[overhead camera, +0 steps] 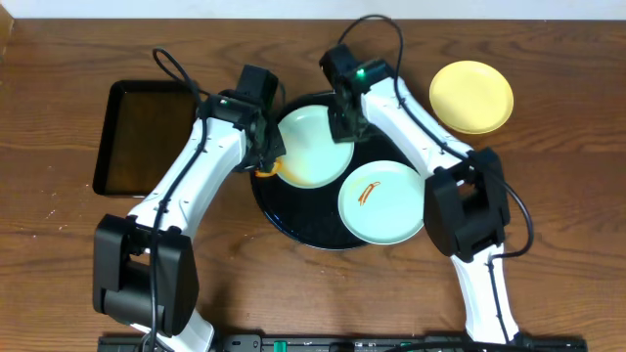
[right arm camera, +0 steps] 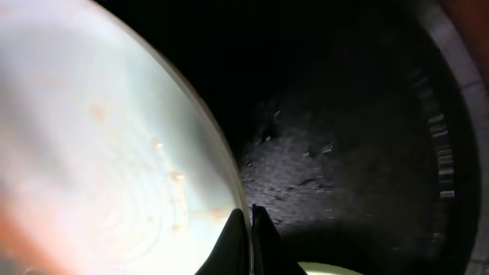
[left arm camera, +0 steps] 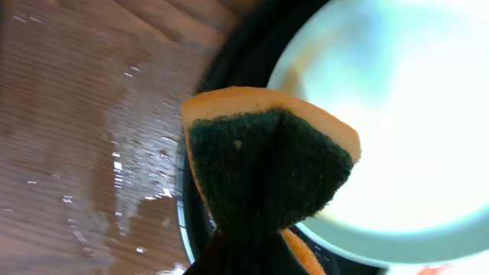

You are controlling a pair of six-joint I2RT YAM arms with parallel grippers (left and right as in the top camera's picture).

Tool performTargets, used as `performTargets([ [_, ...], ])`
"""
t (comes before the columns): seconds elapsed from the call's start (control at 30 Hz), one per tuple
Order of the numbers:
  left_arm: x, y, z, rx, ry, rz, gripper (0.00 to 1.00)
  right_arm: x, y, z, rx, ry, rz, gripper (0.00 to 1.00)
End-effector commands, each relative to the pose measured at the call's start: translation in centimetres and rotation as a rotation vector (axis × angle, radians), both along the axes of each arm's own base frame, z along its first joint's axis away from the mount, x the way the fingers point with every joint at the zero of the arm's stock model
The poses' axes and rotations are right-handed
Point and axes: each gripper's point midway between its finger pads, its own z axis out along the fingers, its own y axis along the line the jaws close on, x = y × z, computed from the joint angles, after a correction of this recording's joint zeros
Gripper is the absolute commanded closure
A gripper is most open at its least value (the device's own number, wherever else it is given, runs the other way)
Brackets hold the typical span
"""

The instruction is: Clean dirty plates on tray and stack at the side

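A mint-blue plate (overhead camera: 315,145) is held tilted over the round black tray (overhead camera: 284,217). My right gripper (overhead camera: 344,125) is shut on its right rim; the wrist view shows the rim (right arm camera: 221,164) pinched between the fingers (right arm camera: 248,221). My left gripper (overhead camera: 269,161) is shut on a yellow-and-green sponge (left arm camera: 267,164) at the plate's lower left edge (left arm camera: 397,137). A second mint-blue plate (overhead camera: 383,201) with an orange-brown streak lies on the tray's right. A pale yellow plate (overhead camera: 471,96) sits on the table at the far right.
A rectangular black tray (overhead camera: 142,137) lies on the wooden table at the left. The wood beside the round tray looks wet (left arm camera: 114,168) in the left wrist view.
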Motion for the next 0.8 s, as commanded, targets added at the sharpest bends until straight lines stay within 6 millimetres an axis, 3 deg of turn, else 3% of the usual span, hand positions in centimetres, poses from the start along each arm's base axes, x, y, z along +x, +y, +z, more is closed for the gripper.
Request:
performTargets([
  [0.0,0.4,1.0,0.7,-0.076,-0.003,0.027,0.93,1.6,-0.8,5.9,0.016,-0.132,0.039,0.99],
  [0.13,1.7,5.2,1.6,-0.083,-0.047,0.141,0.93,1.3,-1.6,7.5,-0.013,-0.157,0.038,0.99],
  [0.37,4.5,14.5,3.9,-0.051,-0.213,0.272,0.92,1.5,-2.0,7.9,-0.042,-0.178,0.057,0.99],
  [0.6,4.8,19.1,2.2,-0.007,-0.213,0.333,0.92,2.0,-2.7,11.0,-0.142,-0.295,0.08,0.99],
  [0.77,5.0,21.1,0.3,0.042,-0.188,0.349,0.92,1.5,-3.2,15.1,-0.281,-0.42,0.139,0.99],
])
